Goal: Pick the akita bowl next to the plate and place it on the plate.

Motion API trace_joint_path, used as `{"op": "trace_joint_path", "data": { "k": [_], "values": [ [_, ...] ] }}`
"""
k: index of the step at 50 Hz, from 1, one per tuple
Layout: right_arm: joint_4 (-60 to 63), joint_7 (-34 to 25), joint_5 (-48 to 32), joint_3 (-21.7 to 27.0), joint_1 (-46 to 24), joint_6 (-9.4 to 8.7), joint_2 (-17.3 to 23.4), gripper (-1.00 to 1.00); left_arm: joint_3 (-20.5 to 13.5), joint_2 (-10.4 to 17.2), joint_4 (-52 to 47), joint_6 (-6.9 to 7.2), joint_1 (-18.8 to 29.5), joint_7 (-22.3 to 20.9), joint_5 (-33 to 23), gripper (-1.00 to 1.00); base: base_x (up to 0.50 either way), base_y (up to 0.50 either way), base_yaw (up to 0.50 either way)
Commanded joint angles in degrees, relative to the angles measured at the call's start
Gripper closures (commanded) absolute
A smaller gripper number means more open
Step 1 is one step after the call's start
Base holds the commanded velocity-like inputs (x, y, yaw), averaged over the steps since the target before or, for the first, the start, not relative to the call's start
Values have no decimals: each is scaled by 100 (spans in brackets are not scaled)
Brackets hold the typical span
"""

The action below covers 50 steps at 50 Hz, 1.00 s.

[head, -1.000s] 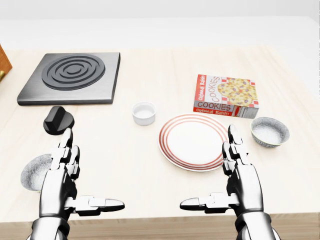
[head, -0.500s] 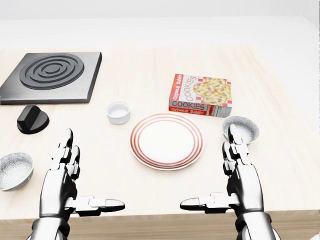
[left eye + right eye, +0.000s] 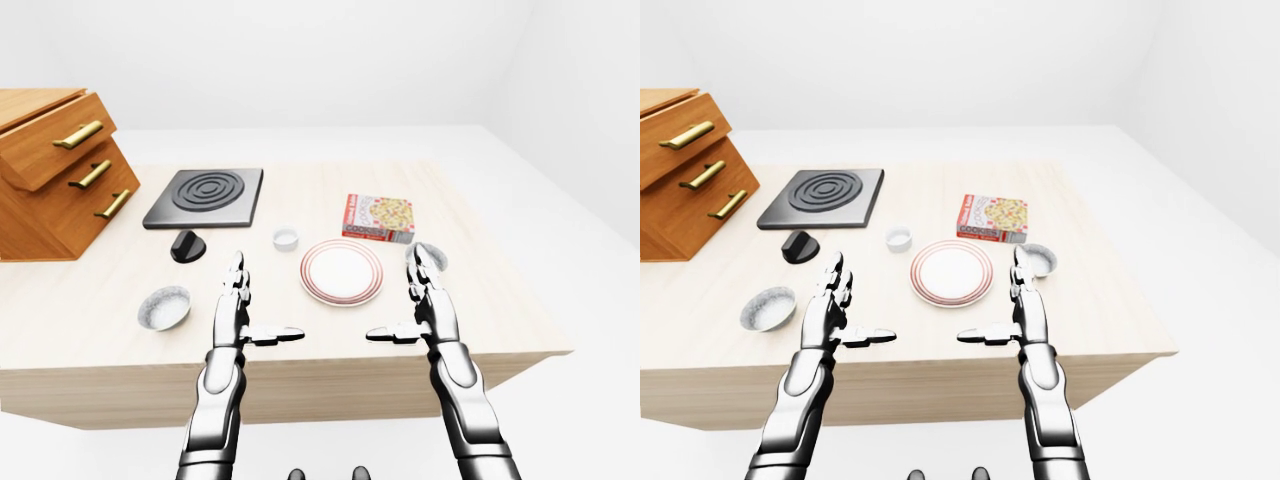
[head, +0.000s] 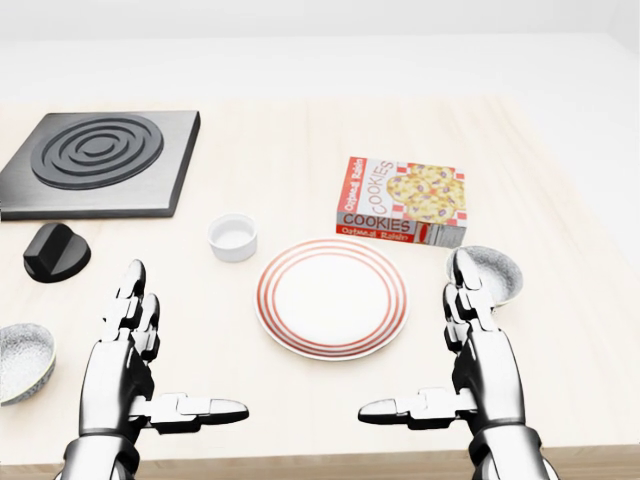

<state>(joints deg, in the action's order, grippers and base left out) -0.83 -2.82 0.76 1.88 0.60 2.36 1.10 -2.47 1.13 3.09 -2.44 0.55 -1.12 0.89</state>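
The akita bowl [image 4: 492, 271], grey and speckled with a pale inside, stands on the table just right of the red-ringed white plate [image 4: 332, 298]. The plate holds nothing. My right hand [image 4: 413, 334] hovers open at the lower right of the head view, thumb pointing left. Its raised fingertips [image 4: 464, 268] overlap the bowl's left rim in the picture and hide part of it. My left hand [image 4: 190, 338] is open too, at the lower left, well away from both, thumb pointing right.
A cookie box [image 4: 402, 202] lies just above the plate and a small white ramekin [image 4: 232, 237] at its upper left. A second speckled bowl [image 4: 20, 360], a black knob [image 4: 55, 250] and a stove burner [image 4: 95, 150] sit left. A wooden drawer cabinet [image 3: 50, 170] stands far left.
The camera has moved: everything on the table slid left in the head view, bringing the plate to the middle and the akita bowl behind my right fingertips. Both hands keep their pose.
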Motion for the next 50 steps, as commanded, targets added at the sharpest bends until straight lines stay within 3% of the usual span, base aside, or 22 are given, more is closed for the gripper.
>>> {"op": "trace_joint_path", "data": {
  "k": [1, 9, 15, 24, 35, 36, 39, 43, 50],
  "values": [
    [10, -26, -64, -14, 16, 61, 3, -100, 2, 1, 25, -10, 13, -1, 13, -100, 42, 0, 0],
    [-3, -28, -71, -12, 21, 98, -5, -100, 5, -1, 52, -44, 6, -6, 11, -100, 44, 0, 0],
    [-1, -19, -68, -8, 13, 86, -9, -100, 12, -4, -72, 69, -5, 0, 15, -100, 45, 0, 0],
    [-1, -13, -63, -11, -5, 47, -12, -100, 10, -5, -74, 73, -5, 3, 15, -100, 44, 0, 0],
    [22, -6, -63, -25, 5, 36, -13, -100, 11, -8, -148, 117, -25, 15, 13, -100, 2, 0, 0],
    [21, -10, -62, -24, 4, 40, -11, -100, 1, -2, -82, 57, -12, 9, 14, -100, 0, 0, 0],
    [32, -9, -64, -24, 5, 26, -11, -100, 12, -7, -144, 96, -30, 15, 7, -100, 0, 0, 0],
    [54, -9, -62, -24, 13, 12, -14, -100, 4, -2, -58, 29, -4, 13, 3, -100, 0, 0, 0],
    [58, -16, -70, -25, 25, 24, -12, -100, 0, 6, -111, 32, -9, 18, -17, -100, 0, 0, 0]
  ]
}}
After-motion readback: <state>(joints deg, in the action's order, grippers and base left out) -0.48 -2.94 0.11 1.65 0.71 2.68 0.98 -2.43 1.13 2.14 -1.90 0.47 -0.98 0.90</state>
